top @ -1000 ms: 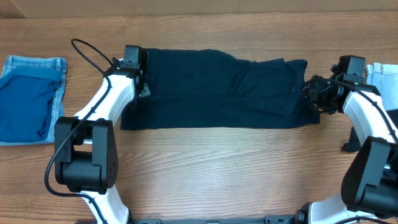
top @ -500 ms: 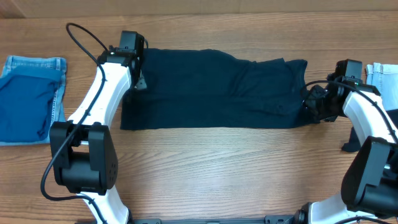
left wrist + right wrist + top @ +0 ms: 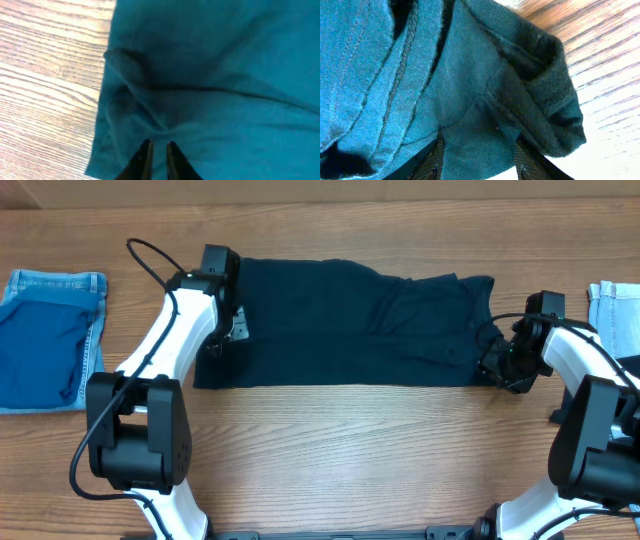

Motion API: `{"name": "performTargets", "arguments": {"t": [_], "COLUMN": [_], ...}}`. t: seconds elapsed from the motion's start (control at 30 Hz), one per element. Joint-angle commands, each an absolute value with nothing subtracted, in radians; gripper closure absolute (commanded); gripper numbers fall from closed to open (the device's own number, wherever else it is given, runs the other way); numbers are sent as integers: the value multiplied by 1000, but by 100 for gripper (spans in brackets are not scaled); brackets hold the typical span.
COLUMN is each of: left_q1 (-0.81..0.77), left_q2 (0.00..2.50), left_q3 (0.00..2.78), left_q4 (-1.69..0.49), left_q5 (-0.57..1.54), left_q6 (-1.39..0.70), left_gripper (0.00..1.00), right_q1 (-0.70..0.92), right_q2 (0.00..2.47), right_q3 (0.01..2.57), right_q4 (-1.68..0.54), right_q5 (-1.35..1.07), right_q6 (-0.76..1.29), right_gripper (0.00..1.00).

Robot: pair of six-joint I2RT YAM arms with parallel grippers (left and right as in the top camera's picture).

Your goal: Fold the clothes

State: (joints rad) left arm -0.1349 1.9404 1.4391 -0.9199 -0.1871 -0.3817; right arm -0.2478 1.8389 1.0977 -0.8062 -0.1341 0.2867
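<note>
Denim garment (image 3: 50,340) far left, flat on wooden table (image 3: 350,450).

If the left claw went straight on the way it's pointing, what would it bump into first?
The dark cloth. The left claw points right at it, at the bunched-up wrinkle just ahead, though I can't tell how close its tips are.

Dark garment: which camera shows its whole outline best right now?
Overhead: only it shows the whole dark garment, laid out wide, edge to edge. Left wrist shows just a puckered patch by its left edge; right wrist, just a bunched hemmed corner.
</note>
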Motion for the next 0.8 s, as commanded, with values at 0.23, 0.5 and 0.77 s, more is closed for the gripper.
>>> {"name": "performTargets", "arguments": {"t": [0.23,0.5,0.77], "left_q1": [-6,31,31], "left_q2": [1926,2000,2040], "left_q3": [1416,1415,1415], "left_q4": [-783,-709,-701], "left_q5": [-170,104,123], "left_q6": [-336,-168,-152], "left_gripper": [35,33,36], "right_q1": [-246,-246,-246], "right_q2": [1839,1839,1839], "right_q3": [1095,1095,1095], "right_q4": [-811,-806,-807], "right_q5": [-135,-135,-135], "right_q6": [281,281,281], "right_gripper": [44,44,44]}}
